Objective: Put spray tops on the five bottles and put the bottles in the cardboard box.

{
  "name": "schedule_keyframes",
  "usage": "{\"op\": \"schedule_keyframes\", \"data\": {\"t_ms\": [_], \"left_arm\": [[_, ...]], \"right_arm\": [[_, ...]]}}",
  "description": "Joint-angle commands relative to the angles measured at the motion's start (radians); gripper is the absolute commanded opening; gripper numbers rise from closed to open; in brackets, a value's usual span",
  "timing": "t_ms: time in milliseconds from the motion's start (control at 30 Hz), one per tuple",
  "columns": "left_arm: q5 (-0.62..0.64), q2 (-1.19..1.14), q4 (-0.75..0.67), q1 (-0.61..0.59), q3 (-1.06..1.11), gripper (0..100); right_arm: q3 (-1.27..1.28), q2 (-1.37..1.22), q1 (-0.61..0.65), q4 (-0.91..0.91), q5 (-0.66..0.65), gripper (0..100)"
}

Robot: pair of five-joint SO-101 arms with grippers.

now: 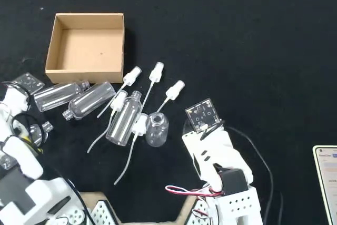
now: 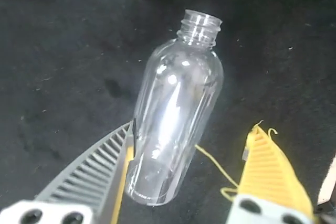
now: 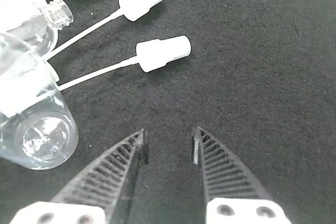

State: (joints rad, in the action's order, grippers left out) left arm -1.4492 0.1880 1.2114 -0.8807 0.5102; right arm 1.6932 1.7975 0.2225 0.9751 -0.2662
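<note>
My left hand hangs low at the left side of the counter, spread wide around a clear bottle that lies on its side with its bare neck pointing away from me. My grey finger is right against the bottle's wall and my yellow finger stands apart from it, so I have no grip on it. My right hand is low over bare counter, fingers partly apart with nothing between them, just beside the scatter of tops and bottles. The box sits open side up at the far left of the counter, its brown floor showing. Two bottles with bare necks lie side by side just in front of it. A third lies next to them, and a fourth is beside that, nearest my right hand. Five white tops with long tubes lie loose around these. A screen at the counter's right edge carries print too small to read.
</note>
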Motion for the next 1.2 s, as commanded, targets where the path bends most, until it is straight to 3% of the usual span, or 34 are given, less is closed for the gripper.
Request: {"op": "schedule_keyframes", "data": {"t_ms": [0,200,633,733,933,1033,1167], "left_arm": [[-0.106,-0.026,0.005,0.031,-0.058,32],[-0.098,-0.08,-0.048,0.107,-0.051,32],[-0.137,-0.198,-0.193,0.104,-0.062,32],[-0.143,-0.187,-0.183,0.064,-0.053,29],[-0.181,-0.187,-0.075,-0.077,-0.102,3],[-0.218,-0.187,-0.014,-0.166,-0.136,5],[-0.219,-0.187,0.06,-0.249,-0.162,16]], "right_arm": [[-0.008,0.096,0.009,0.003,-0.008,14.5],[-0.008,0.096,0.009,0.003,-0.008,14.5],[-0.008,0.096,0.009,0.003,-0.008,14.5],[-0.008,0.096,0.009,0.003,-0.008,14.5],[-0.008,0.096,0.009,0.003,-0.008,14.5],[-0.008,0.096,0.009,0.003,-0.008,14.5],[-0.008,0.096,0.009,0.003,-0.008,14.5]]}}
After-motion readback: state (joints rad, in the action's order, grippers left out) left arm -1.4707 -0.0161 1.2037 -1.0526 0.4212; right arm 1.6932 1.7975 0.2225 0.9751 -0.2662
